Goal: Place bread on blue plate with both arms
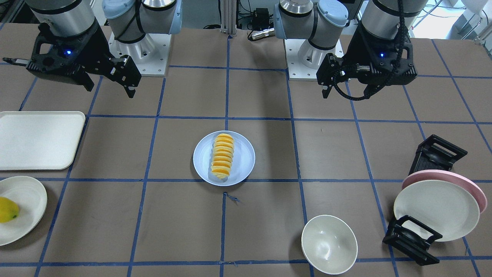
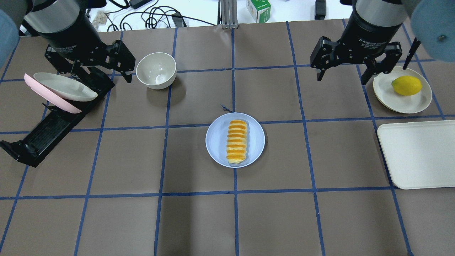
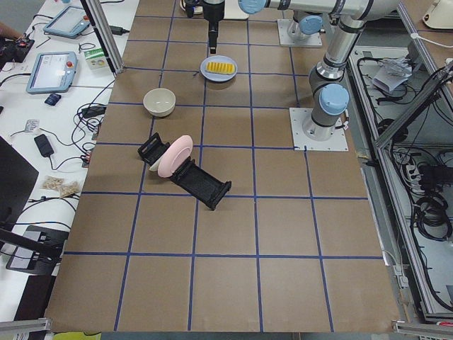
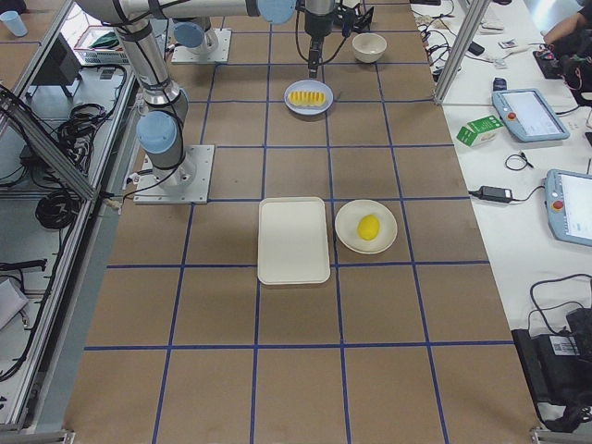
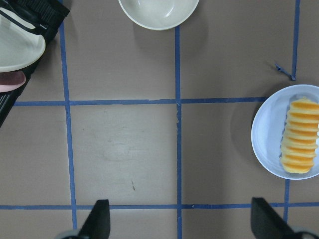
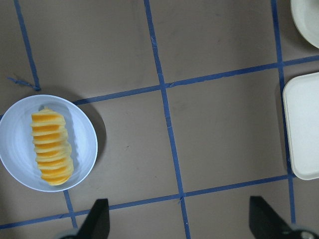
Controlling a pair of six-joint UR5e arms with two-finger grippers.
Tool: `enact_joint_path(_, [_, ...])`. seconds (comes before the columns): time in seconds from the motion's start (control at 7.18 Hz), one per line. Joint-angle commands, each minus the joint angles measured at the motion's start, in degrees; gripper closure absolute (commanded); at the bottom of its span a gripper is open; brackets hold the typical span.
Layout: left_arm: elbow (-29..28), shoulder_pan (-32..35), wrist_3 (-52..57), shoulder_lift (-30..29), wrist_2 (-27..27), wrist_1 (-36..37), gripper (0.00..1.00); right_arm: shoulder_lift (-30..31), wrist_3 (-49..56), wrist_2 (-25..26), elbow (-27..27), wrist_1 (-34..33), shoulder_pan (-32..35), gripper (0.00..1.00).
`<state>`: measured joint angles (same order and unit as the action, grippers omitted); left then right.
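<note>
**A:** How far along is this?

**B:** Looks done to me. Over the counter [image 2: 106,220], left tool [image 5: 182,220] and right tool [image 6: 179,220] hang wide open and empty, at 10 and 2 o'clock from the blue plate [image 2: 217,142]. Bread [image 2: 237,141] lies along its middle. Nothing left, I reckon.

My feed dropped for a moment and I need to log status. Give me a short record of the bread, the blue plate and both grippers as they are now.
bread: lying on the blue plate, inside its rim
blue plate: flat on the table, near its middle
left gripper: open, empty, above the table near the bowl, clear of the plate
right gripper: open, empty, above the table beside the yellow fruit, clear of the plate
task state: bread appears placed, neither gripper touching it
</note>
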<state>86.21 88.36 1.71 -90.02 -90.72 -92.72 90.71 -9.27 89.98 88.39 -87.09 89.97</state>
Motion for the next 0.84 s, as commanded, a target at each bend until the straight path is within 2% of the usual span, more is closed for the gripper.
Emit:
enact_joint_path(0.0, [-0.16,-0.12,0.49,-0.59,0.11,0.17,0.00,-0.01,0.48,0.02,0.02,-0.01,0.03,0.00])
enact_joint_path(0.7, [0.10,0.06,0.49,-0.77,0.11,0.70,0.00,0.08,0.48,0.02,0.11,0.08,0.03,0.00])
